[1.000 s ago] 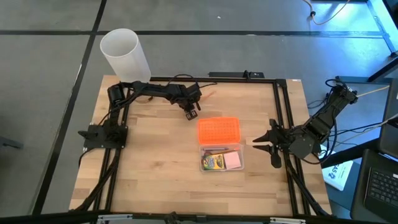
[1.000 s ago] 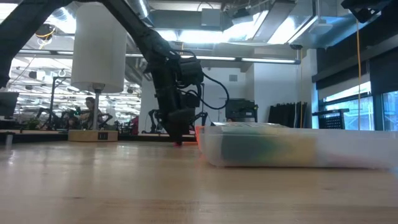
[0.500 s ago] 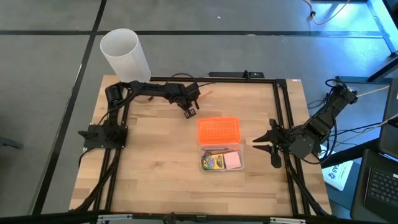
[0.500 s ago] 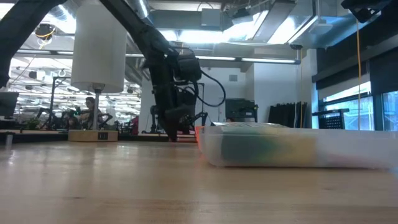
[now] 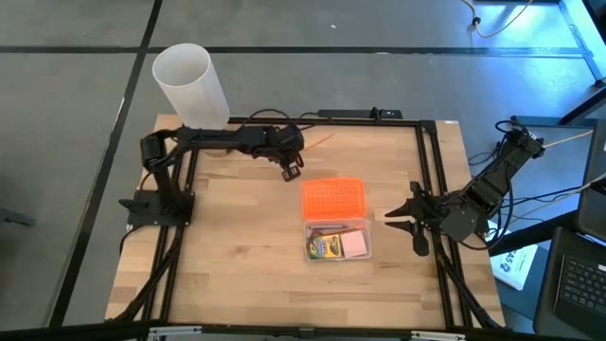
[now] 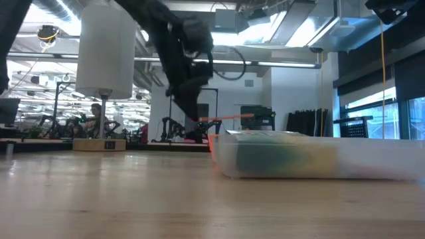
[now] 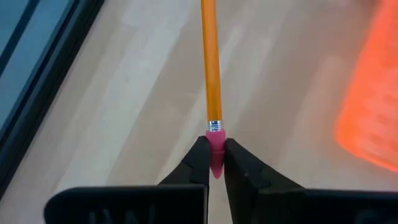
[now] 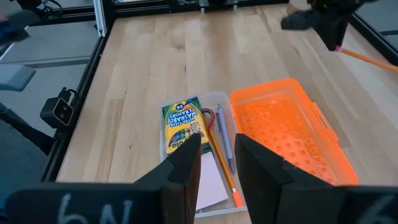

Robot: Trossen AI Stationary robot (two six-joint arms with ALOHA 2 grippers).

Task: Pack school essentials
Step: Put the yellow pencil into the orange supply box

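Observation:
My left gripper (image 5: 291, 171) hangs over the far middle of the table, shut on an orange pencil (image 7: 209, 62) with a pink eraser. In the low view the pencil (image 6: 229, 118) shows above the table. A clear box (image 5: 337, 242) near the middle holds the green-and-yellow crayon box (image 8: 181, 122), a pink sticky-note pad (image 5: 355, 245), a pencil, a pen (image 8: 225, 143) and red-handled scissors (image 8: 207, 115). Its orange lid (image 5: 332, 198) lies open on the far side. My right gripper (image 5: 405, 217) waits open at the right edge. My left gripper pinches the pencil's pink eraser end (image 7: 214, 142) between its two fingertips (image 7: 198, 163). The fingers come slanting down from the table's left. The pencil sticks out beyond them, nearly level, lifted clear of the table (image 6: 229, 118).
A tall white cylinder (image 5: 189, 83) stands at the far left corner. Black frame rails (image 5: 431, 170) run along the table's left, far and right sides. Bare wood lies left of and in front of the box.
My left gripper has risen from the table surface with the pencil. The pencil, which lay low by the table a second ago, now hangs nearly level, clear above it. My right arm has kept still.

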